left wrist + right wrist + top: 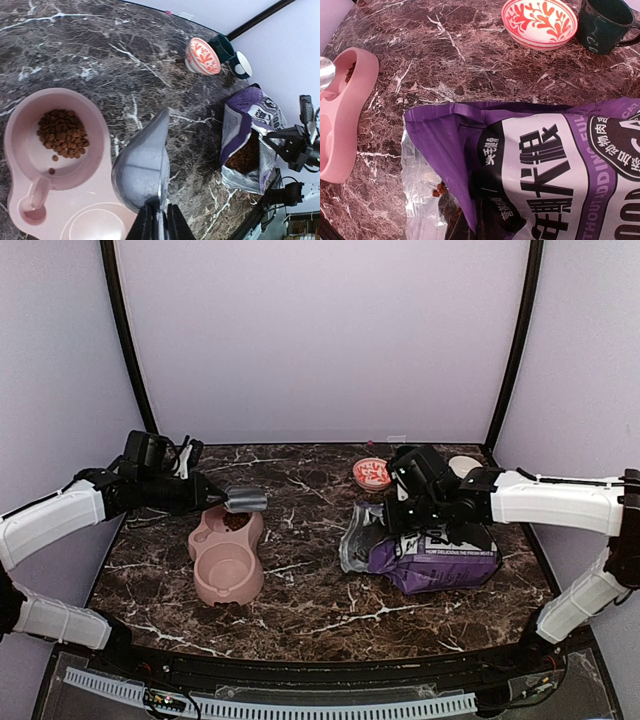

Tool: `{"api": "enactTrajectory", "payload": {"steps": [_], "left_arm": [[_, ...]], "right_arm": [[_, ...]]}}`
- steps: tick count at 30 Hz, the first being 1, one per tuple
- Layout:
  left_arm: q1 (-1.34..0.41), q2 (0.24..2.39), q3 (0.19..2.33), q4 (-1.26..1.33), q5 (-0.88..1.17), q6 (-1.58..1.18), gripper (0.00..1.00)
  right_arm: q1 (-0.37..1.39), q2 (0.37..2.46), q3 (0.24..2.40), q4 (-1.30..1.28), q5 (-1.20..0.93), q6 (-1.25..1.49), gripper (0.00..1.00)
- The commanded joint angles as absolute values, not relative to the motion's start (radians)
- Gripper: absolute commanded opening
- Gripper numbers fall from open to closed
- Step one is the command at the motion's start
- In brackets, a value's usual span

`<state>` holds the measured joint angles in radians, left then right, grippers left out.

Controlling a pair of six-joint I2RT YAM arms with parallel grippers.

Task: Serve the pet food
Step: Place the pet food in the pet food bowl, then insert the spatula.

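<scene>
Pink double bowl [228,598] near-left on marble table [320,612], long axis running near to far. Pet food [62,134] heaped in the far compartment: roundish pile, no clear long axis or heading, two stray pellets just beside. Left gripper [155,222] clamped narrow on handle of grey scoop [142,167], scoop tip pointing away from wrist, hovering by that compartment's right rim. Right gripper [397,518] fully closed at mouth of purple bag [440,558]; bag lying flat, mouth leftward; foil pinched or not, cannot tell. Red-patterned bowl [371,473] and dark mug [605,22] farthest back.
</scene>
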<state>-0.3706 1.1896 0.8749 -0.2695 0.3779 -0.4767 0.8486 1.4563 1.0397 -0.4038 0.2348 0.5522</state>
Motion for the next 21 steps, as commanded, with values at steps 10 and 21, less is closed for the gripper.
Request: {"api": "enactTrajectory", "payload": {"steps": [10, 21], "left_arm": [[-0.487, 1.218, 0.839, -0.074, 0.632, -0.463, 0.0], [-0.608, 1.363, 0.84, 0.093, 0.668, -0.525, 0.0]], "right_arm": [[0.844, 1.508, 1.197, -0.444, 0.297, 0.482, 0.0], [0.845, 1.474, 1.172, -0.479, 0.29, 0.489, 0.01]]}}
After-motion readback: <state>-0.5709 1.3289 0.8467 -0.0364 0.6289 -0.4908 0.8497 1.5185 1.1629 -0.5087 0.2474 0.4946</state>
